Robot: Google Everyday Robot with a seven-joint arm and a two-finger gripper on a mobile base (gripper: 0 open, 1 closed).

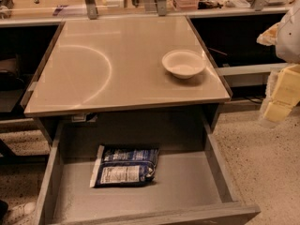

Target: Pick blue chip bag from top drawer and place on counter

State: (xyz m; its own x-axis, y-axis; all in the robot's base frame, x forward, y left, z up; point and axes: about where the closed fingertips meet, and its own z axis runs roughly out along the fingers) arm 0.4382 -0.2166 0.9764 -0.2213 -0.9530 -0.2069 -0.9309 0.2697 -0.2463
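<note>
Camera view. You have the top drawer (219, 168) standing open below the table (117, 69). The blue chip bag (125, 167) lies flat on the drawer bottom, left of centre and toward the back wall, label panel up. A white bowl (183, 63) sits on the table's right side. The pincer (281, 95) hangs at the right edge of view, beside the table and well apart from the bag. You cannot tell whether it is released or clenched.

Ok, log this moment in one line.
stage: pre-grasp | top drawer: open | blue chip bag: flat inside, left | counter: holds white bowl | gripper: far right, beside counter, away from bag
</note>
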